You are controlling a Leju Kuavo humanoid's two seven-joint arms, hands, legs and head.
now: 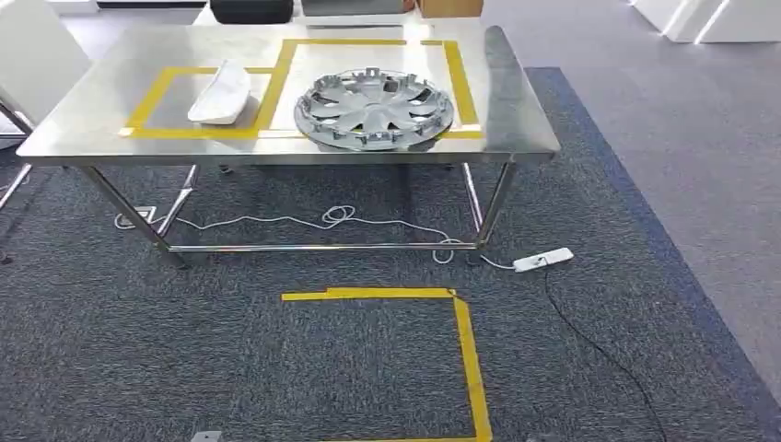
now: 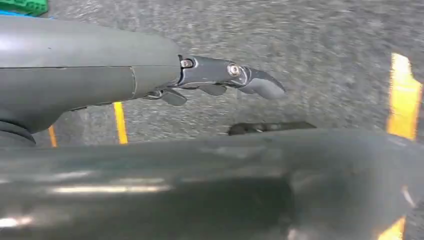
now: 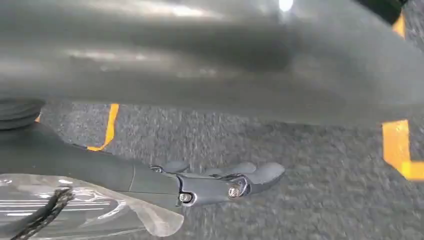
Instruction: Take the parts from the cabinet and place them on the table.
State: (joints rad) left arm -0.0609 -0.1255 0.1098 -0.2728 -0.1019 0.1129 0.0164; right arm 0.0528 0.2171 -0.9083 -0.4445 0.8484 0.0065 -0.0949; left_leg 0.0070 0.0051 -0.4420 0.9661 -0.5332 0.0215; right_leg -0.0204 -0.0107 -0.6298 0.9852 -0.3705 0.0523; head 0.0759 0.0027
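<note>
Standing on a steel table (image 1: 516,120): one silver wheel cover (image 1: 374,109), lying flat inside the larger yellow tape frame (image 1: 456,74), and one white curved part (image 1: 221,92), lying in the smaller tape frame (image 1: 152,97) to its left, leaning over that frame's far edge. Both items sit well apart from each other, but the wheel cover reaches almost to the table's near edge. Left hand (image 2: 220,80): hanging over grey carpet (image 1: 230,368), fingers stretched out and slightly apart, holding nothing. Right hand (image 3: 220,182): likewise over carpet, fingers extended and loosely spread, nothing between them; a clear plastic wrap (image 3: 75,210) lies beside its wrist cover. Floor: a yellow tape marker (image 1: 465,350) in front of the table, a white power strip (image 1: 543,261) and a white cable (image 1: 304,221) under the frame. Judgement: two parts appear delivered, and the step in hand looks like a turn away for the cabinet. To do it well, arms should stay low and close to the body, feet should avoid the cable and strip, and any further part should go inside a free taped area without nudging those already down.
</note>
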